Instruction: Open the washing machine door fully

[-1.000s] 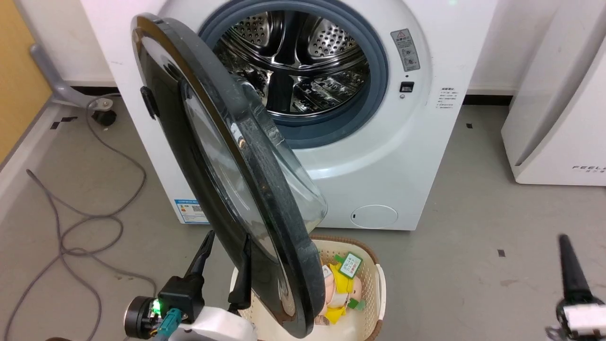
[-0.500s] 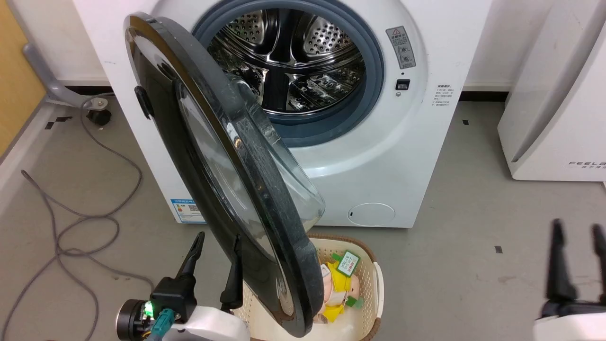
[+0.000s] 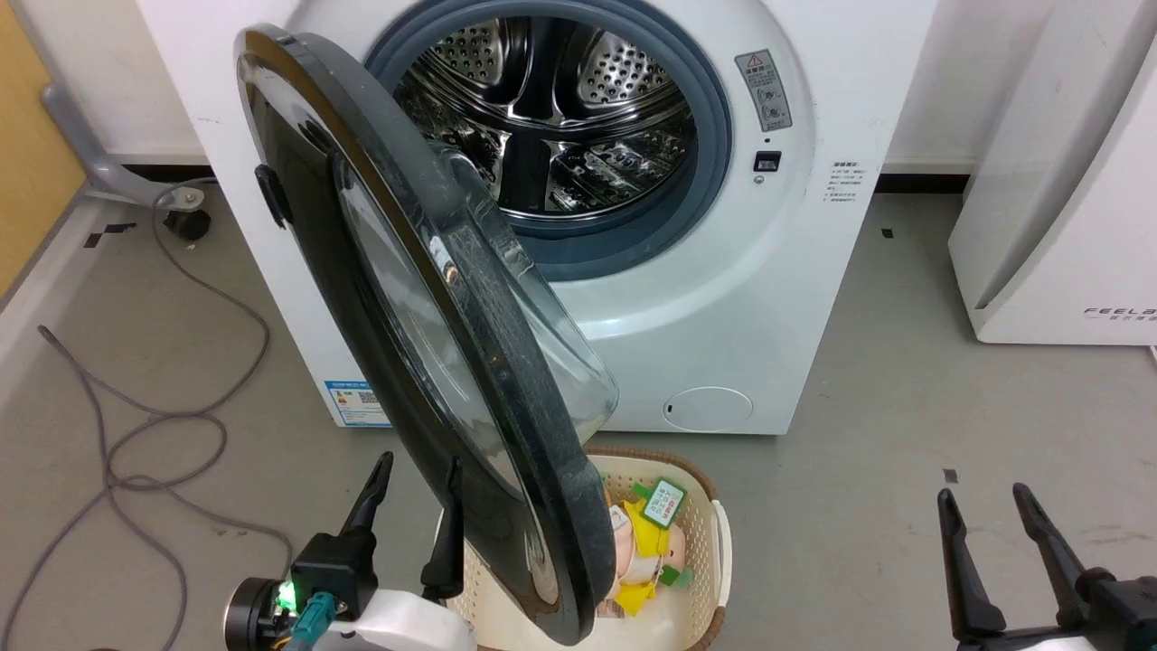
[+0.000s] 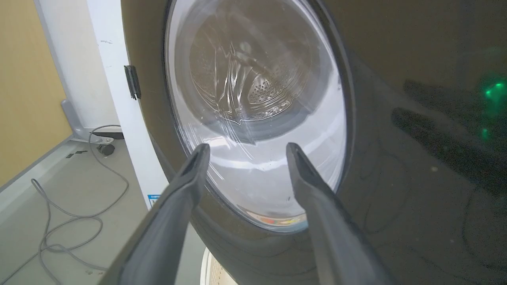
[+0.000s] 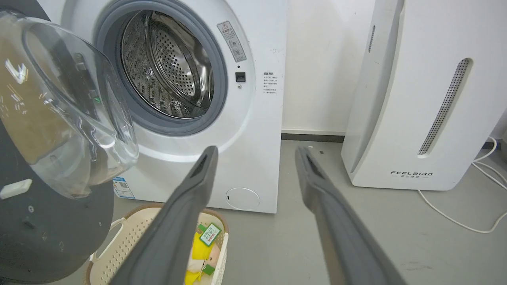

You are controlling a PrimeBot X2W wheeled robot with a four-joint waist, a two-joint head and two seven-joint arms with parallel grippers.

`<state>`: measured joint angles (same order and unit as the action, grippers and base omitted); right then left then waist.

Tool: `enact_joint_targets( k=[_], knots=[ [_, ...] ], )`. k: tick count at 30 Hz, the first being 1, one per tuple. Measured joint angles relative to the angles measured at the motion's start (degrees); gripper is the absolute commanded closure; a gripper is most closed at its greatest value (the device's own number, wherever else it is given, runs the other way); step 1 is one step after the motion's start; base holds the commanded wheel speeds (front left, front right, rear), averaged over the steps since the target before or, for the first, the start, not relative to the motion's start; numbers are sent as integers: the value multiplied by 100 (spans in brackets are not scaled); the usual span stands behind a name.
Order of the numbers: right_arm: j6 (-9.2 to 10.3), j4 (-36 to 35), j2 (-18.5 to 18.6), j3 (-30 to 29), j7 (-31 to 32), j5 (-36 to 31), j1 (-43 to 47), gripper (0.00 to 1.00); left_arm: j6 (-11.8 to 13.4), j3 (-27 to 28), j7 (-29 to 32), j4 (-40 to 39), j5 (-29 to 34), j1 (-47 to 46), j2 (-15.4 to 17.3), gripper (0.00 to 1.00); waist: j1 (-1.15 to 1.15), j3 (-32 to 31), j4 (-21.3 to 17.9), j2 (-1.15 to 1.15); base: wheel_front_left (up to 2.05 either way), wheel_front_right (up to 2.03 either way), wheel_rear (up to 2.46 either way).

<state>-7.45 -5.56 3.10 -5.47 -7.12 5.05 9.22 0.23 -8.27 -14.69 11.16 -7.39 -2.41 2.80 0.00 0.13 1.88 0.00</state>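
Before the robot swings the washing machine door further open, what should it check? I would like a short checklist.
1. The washing machine door is fully open: not ok, it stands only partway out from the washing machine.
2. The left jaws are open: ok, on the door's black outer side.
3. The left jaws touch the door: cannot tell.
4. The right jaws are clear of the door: ok, open, well apart.
5. The basket clears the door's lower edge: cannot tell.
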Motion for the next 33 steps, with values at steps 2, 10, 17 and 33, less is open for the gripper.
enact_joint_targets(
  k=[2,10,17,33],
  knots=[
    [0,35,0,15,-3,10,-2,0,-27,1,0,25,15,1,0,75,0,-3,-4,0,0,0,0],
    [0,122,0,29,-3,73,-5,0,-48,2,0,31,15,1,1,100,0,-3,-8,0,0,0,0],
    [0,118,0,5,-2,102,-7,0,67,110,0,-953,49,-28,27,100,0,-3,41,0,0,0,0],
    [0,73,0,27,-12,109,-17,0,190,-99,-7,-4150,200,-528,37,100,0,93,8,0,0,0,0]
  ],
)
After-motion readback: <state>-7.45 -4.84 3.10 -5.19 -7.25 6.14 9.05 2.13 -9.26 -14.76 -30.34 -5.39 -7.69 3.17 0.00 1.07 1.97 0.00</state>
